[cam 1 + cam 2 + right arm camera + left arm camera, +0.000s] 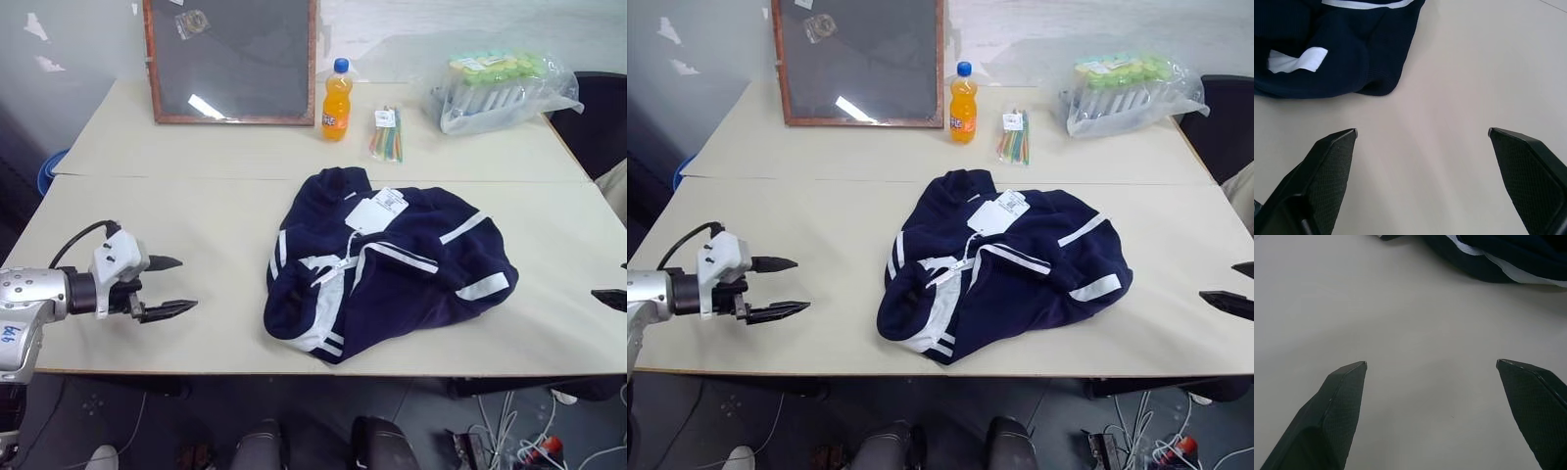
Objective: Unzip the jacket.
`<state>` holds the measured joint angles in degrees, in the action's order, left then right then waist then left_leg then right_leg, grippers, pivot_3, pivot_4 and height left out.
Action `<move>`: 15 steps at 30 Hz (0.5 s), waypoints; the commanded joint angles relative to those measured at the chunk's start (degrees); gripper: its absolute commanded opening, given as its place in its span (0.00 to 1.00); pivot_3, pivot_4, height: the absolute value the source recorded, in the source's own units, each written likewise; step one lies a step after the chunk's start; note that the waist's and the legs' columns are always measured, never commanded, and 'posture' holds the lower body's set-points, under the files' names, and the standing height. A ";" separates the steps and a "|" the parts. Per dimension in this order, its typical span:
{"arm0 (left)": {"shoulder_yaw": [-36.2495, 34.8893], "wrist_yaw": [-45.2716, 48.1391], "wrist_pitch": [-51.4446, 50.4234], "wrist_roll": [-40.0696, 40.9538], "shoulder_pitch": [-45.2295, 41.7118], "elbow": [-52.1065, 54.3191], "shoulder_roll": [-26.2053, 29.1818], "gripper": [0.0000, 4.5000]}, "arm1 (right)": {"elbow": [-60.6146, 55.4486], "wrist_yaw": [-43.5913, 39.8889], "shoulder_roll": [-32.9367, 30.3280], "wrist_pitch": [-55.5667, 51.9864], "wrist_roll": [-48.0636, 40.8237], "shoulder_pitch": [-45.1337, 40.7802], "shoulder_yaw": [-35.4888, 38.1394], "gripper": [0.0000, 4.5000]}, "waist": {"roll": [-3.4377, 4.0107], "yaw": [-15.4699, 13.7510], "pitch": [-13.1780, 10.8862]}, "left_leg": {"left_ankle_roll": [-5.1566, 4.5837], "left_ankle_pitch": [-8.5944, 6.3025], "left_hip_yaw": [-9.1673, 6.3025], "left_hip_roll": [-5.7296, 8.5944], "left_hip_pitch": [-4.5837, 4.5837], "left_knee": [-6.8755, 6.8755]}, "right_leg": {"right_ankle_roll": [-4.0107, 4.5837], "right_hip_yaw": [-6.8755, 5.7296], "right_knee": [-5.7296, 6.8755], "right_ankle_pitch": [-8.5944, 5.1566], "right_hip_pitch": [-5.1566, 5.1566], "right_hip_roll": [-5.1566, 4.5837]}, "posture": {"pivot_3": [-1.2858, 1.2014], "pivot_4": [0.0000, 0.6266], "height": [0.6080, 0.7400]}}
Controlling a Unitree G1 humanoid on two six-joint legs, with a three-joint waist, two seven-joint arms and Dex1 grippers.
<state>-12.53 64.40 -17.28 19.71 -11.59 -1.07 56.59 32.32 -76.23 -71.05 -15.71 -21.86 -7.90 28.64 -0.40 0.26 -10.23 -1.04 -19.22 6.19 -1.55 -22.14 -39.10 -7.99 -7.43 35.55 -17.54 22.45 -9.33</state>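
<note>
The jacket (387, 262) lies crumpled mid-bench (196, 157), zipped, tags near its collar. Left tool (172, 287) hangs left of the jacket, right tool (1234, 287) right of it — both spread wide, grasping nothing.

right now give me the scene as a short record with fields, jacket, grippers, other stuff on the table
jacket: navy jacket crumpled mid-table, white tags on top
left gripper: left gripper open, over bare table, apart from jacket
right gripper: right gripper open, empty, apart from jacket
behind jacket: orange soda bottle, framed board, pen pack, bagged tubes
</note>
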 commanded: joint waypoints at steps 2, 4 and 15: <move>-0.42 -0.08 1.28 -0.47 -0.51 -0.28 0.27 0.99 | -0.82 0.13 -0.38 1.01 -0.10 -0.10 1.16 1.00 | 0.00 0.00 0.00 | 0.00 0.00 0.01 0.00 0.00 0.00 | 0.00 0.01 0.00 0.00 0.00 0.00 | 0.52 0.24 1.00; -0.39 -0.37 0.83 -0.47 -0.59 -0.26 0.24 0.99 | -1.04 0.57 -0.07 1.42 0.28 0.12 0.73 1.00 | 0.00 0.00 0.00 | 0.00 0.00 0.02 0.00 0.00 0.00 | 0.00 0.01 0.00 0.00 0.00 0.00 | 0.52 0.24 1.00; 0.17 -0.12 -0.99 -0.19 -1.47 0.51 0.39 0.99 | 0.14 3.47 1.46 4.09 2.39 -0.96 -1.24 1.00 | 0.01 -0.05 0.00 | 0.00 0.00 0.03 0.00 0.00 -0.01 | 0.00 0.03 0.01 0.00 0.01 0.00 | 0.52 0.24 1.00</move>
<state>-11.90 64.35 -17.83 19.14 -12.45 -1.17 56.59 32.23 -72.95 -69.35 -12.45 -19.52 -8.30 27.00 -0.39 0.21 -10.24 -1.04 -19.22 6.22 -1.55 -22.14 -39.11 -7.99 -7.39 35.56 -17.54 22.46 -9.33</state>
